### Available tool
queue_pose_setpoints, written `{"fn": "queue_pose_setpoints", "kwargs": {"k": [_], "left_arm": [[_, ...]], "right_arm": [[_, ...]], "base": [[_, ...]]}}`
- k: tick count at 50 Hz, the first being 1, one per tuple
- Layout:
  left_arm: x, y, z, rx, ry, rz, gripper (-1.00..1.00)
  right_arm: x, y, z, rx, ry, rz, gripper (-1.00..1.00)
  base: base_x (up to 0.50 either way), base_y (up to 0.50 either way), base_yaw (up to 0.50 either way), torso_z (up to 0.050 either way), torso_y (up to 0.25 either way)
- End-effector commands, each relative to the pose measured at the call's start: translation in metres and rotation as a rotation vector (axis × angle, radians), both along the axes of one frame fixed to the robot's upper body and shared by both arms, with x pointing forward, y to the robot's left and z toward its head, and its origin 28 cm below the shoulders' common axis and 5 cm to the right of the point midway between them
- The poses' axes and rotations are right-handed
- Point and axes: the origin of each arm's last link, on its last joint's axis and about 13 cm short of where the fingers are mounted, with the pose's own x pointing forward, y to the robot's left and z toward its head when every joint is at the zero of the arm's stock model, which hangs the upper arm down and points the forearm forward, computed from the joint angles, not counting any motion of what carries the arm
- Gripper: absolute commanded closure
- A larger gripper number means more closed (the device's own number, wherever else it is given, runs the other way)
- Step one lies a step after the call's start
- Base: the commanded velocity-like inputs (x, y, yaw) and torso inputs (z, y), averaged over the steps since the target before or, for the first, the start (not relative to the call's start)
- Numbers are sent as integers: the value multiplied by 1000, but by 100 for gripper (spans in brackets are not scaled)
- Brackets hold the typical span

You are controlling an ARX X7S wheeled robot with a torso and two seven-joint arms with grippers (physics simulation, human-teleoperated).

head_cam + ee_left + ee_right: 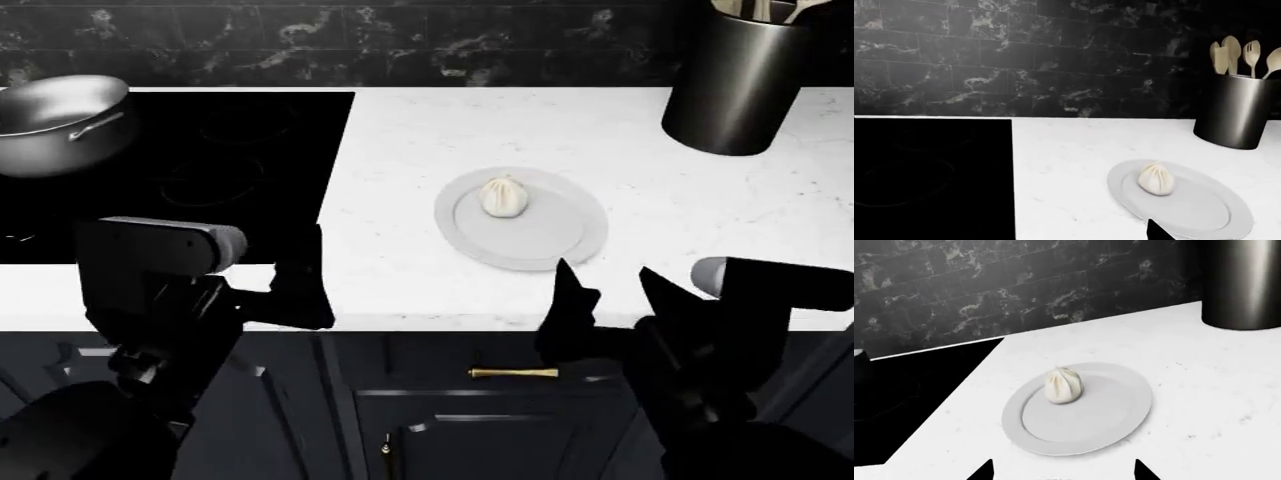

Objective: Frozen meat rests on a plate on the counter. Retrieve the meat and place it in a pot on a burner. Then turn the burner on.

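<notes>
Ridged cream meat (505,196) upright on pale plate (567,240), white counter (400,140); grey pot (60,125) on burner (200,185).

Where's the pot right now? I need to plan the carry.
In the head view the pot sits at the far left, on the black cooktop, well left of the plate holding the meat.

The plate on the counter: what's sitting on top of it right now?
Only the meat lies on the plate, toward its far side; the rest of the dish is bare. The patch of plate beneath the meat is covered and cannot be seen.
</notes>
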Motion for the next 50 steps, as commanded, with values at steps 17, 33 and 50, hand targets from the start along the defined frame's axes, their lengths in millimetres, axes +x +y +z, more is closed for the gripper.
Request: {"fn": "queue_pose_setpoints", "kwargs": {"k": [17,33,50], "left_arm": [[-5,6,31,65,-37,-49,-100],[-4,4,30,77,-37,-53,-100],[-7,4,31,76,-57,-63,-100]], "right_arm": [[-14,-5,39,-186,-44,124,-100],[-11,-13,40,-179,-49,74,-100],[4,-16,40,-204,71,80,-100]], "base": [[150,295,0,0,0],[455,104,0,0,0],[140,0,0,0,0]]}}
